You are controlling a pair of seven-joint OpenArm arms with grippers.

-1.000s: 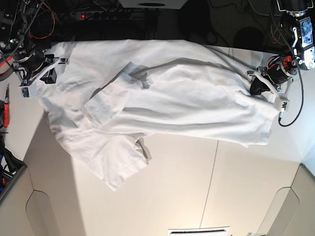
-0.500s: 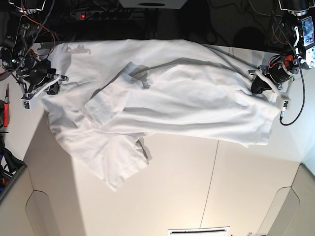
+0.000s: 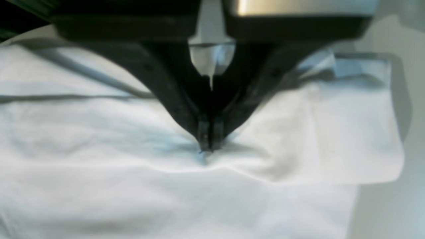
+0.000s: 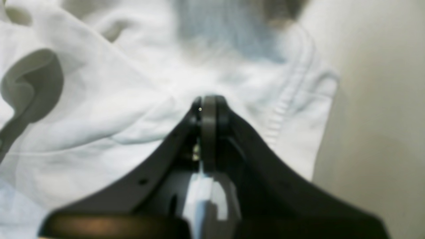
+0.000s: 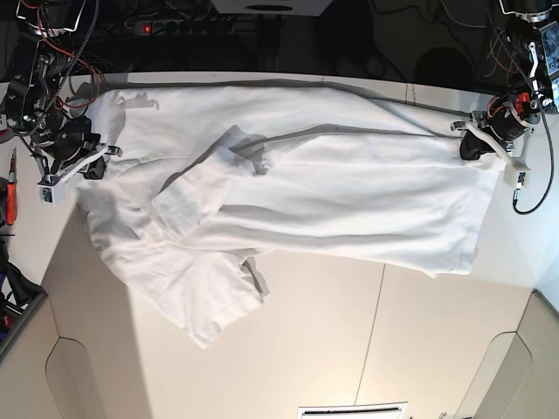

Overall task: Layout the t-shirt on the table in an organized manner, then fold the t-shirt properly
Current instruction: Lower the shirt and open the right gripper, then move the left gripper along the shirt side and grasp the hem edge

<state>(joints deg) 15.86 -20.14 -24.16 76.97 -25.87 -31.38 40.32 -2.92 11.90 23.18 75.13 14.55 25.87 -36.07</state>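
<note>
**A:** T-shirt [image 5: 332,192] first: it lies spread across the far half of the counter [image 5: 349,349], stretched wide between our two arms, with one sleeve and a loose flap bunched towards the left of the base view. Starting there, our right claw [image 5: 83,157] is pressed together on the cloth near a stitched hem; the wrist view shows the fabric puckering right at its tips.

**B:** Agreed. And through the middle?

**A:** Thin, soft cloth, light by the look of it. It sags into long creases and doubles over itself, so we judge it will follow wherever we pull and keep no shape of its own. A folded layer lies on top of the body there, and a flap spills towards the near side.

**B:** Then the right of that view?

**A:** Our left claw [image 5: 479,144] is also pinched shut on the shirt, close to a squared corner, with the cloth drawn into a small ridge under the tips.

**B:** Where would we take hold?

**A:** At hems and corners, we think. The stitching gives more to bite on, and plain single cloth could slip out. Pulling evenly from both ends should flatten it; a jerk would only drag the bunched part along.
</note>
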